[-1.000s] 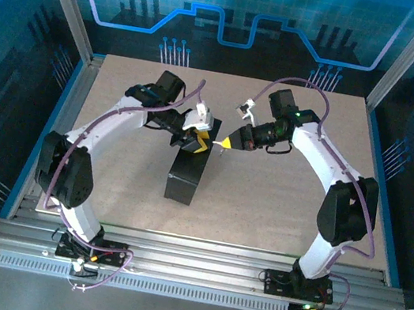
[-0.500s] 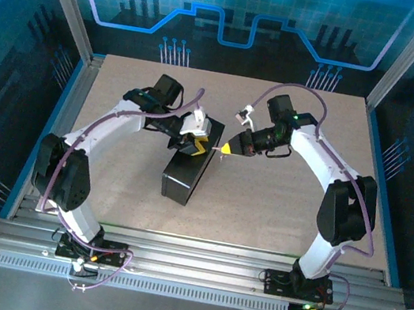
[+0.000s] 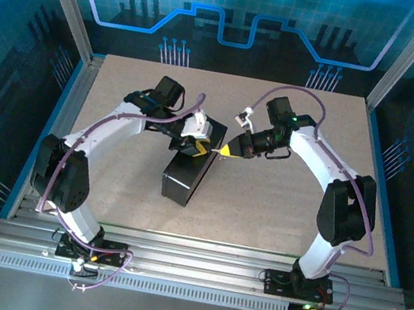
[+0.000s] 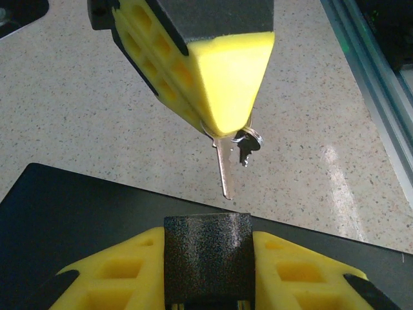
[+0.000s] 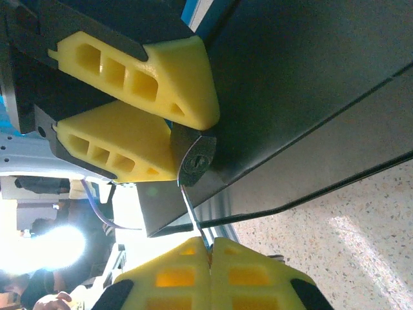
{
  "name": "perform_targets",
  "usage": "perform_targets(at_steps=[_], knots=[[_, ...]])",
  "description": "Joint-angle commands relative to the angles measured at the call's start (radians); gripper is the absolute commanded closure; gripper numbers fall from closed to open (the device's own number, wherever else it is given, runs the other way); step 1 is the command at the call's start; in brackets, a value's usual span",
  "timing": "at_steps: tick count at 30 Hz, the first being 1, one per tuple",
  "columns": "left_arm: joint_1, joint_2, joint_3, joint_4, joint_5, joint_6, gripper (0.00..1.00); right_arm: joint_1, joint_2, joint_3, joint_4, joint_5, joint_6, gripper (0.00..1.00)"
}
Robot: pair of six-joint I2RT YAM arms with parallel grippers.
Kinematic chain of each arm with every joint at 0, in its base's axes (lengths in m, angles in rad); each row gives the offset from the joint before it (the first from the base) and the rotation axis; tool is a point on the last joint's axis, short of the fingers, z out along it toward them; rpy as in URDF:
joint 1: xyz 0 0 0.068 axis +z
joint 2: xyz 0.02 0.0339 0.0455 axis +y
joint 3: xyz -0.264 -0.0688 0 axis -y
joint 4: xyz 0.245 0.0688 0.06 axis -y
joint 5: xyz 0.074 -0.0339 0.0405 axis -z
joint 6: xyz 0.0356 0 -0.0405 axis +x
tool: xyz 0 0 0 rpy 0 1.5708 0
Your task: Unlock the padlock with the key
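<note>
Top cam: left claw (image 3: 195, 143) sits at the far end of the black box (image 3: 183, 179), which lies around the middle of the table (image 3: 278, 208). Right claw (image 3: 224, 151) points at it from the right, tips of both claws nearly meeting. Padlock is too small to make out here.

Left wrist cam: left claw (image 4: 206, 242) is clamped on the padlock (image 4: 206, 261), a dark grainy block pinched between the 2 yellow fingers, over the black box (image 4: 77, 219). Right claw (image 4: 229, 123) hangs above, fingers pressed together on the key (image 4: 223, 169). Blade points down at the padlock, tip just short of its top face. A ring (image 4: 253, 137) with 1 smaller key (image 4: 246, 150) dangles beside the blade.

Right wrist cam: right claw (image 5: 210, 248) is closed, key (image 5: 192, 213) blade sticking out between the fingers. Left claw (image 5: 188, 139) grips the padlock (image 5: 195, 160), keyhole slot facing the camera. Key tip is at the padlock's lower edge, below the slot; can't tell if it touches. Black box (image 5: 310, 84) is behind.
</note>
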Motion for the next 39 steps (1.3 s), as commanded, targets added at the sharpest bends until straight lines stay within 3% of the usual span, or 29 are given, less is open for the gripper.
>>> perform_targets(at_steps=[1, 39], knots=[[-0.007, -0.050, -0.003, 0.048, 0.076, 0.039, 0.89, 0.012, 0.011, -0.003, 0.008, -0.037, 0.011, 0.98], [-0.014, -0.049, -0.001, 0.070, 0.087, 0.038, 0.90, 0.013, 0.060, 0.025, 0.058, -0.031, 0.072, 0.99]])
